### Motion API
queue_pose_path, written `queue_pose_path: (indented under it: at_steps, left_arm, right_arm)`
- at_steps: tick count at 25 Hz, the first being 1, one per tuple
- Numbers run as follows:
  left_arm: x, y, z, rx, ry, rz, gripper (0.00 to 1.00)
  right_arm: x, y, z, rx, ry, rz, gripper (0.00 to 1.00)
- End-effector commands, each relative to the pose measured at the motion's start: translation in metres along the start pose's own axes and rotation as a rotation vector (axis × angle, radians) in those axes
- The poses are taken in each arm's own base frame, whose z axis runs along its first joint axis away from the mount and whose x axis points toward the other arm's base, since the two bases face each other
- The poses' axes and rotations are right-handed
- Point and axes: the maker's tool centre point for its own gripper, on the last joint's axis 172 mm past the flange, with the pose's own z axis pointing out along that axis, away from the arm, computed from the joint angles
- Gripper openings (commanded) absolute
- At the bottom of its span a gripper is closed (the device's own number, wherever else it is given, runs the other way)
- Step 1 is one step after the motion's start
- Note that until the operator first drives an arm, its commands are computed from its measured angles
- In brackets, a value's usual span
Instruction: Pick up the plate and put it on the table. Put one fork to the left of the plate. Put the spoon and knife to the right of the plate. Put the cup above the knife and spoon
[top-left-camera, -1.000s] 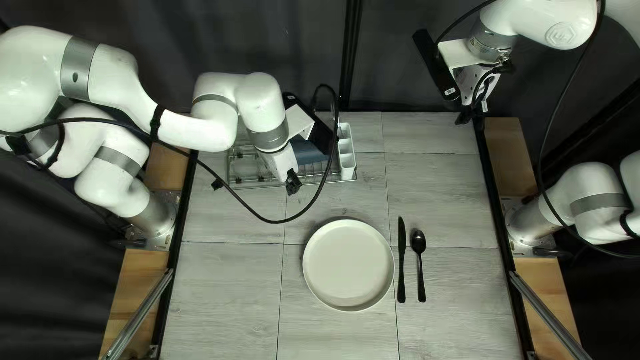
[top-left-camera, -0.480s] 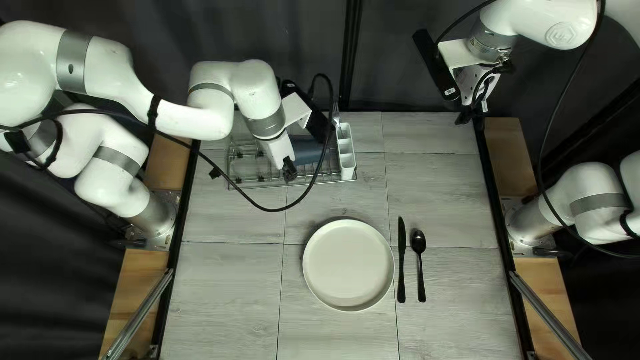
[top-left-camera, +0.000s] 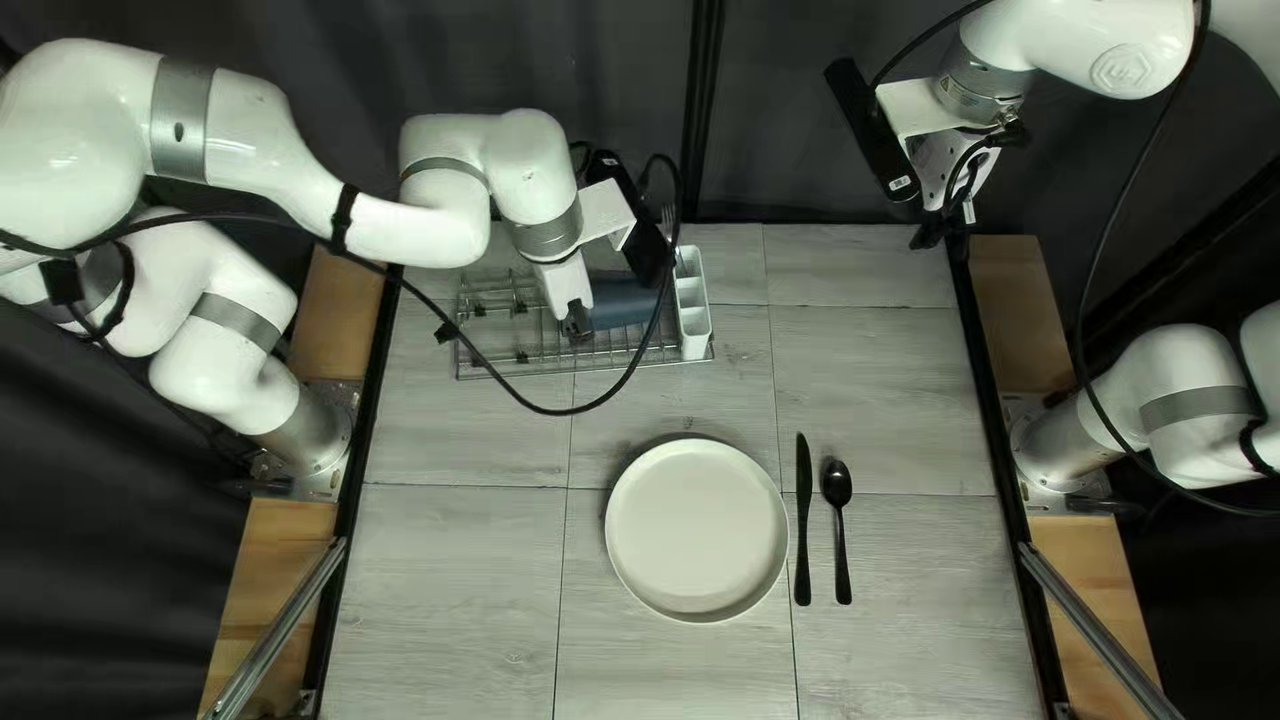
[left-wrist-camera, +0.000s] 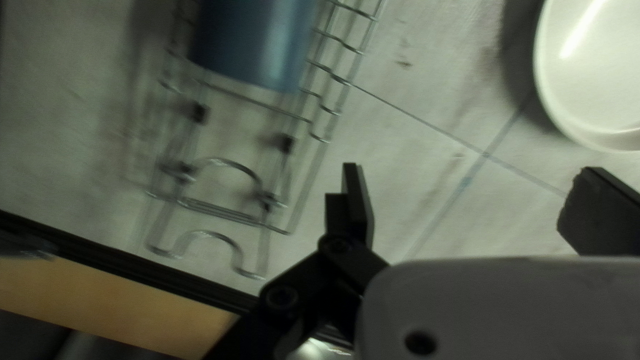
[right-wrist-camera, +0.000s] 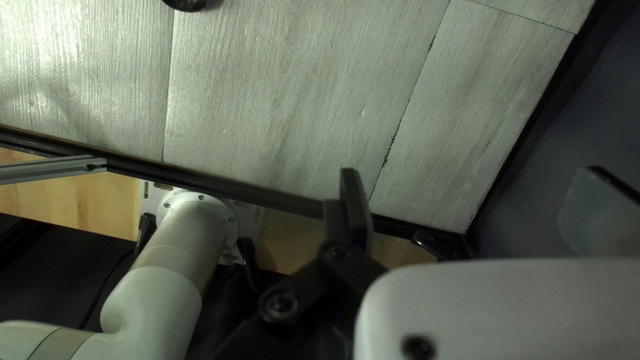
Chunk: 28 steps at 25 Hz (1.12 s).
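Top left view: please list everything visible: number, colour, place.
plate: 1, white, table's middle
knife: 1, black, right of plate
spoon: 1, black, right of knife
rack: 1, metallic, table's far left
cup: 1, blue, in rack
holder: 1, white, rack's right end
fork: 1, silver, at holder
table: 1, grey, centre
curtain: 1, dark, behind table
cables: several, black, along arms
arms: 2, white, both sides
left end effector: 1, black, by rack
right end effector: 1, black, far-right corner
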Motion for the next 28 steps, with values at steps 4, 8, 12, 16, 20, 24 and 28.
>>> queue_pose_path:
  at_steps: [4,8,12,16,20,24,28]
  left_arm:
    - [0.029,-0.051,0.034,0.03,0.051,0.093,1.0]
    - [0.044,-0.073,0.055,0.071,0.078,0.176,1.0]
    - [0.047,-0.078,0.07,0.077,0.089,0.237,1.0]
    - [0.05,-0.071,0.081,0.066,0.082,0.269,1.0]
    - [0.056,-0.069,0.098,0.049,0.075,0.278,1.0]
    - [0.063,-0.069,0.112,0.039,0.065,0.284,1.0]
    - [0.067,-0.066,0.126,0.029,0.052,0.289,1.0]
  right_arm:
    - [0.0,0.0,0.0,0.0,0.0,0.0,1.0]
    - [0.0,0.0,0.0,0.0,0.0,0.0,1.0]
    - [0.0,0.0,0.0,0.0,0.0,0.0,1.0]
    - [0.0,0.0,0.0,0.0,0.0,0.0,1.0]
    - [0.0,0.0,0.0,0.0,0.0,0.0,1.0]
    - [0.0,0.0,0.0,0.0,0.0,0.0,1.0]
    - [0.0,0.0,0.0,0.0,0.0,0.0,1.0]
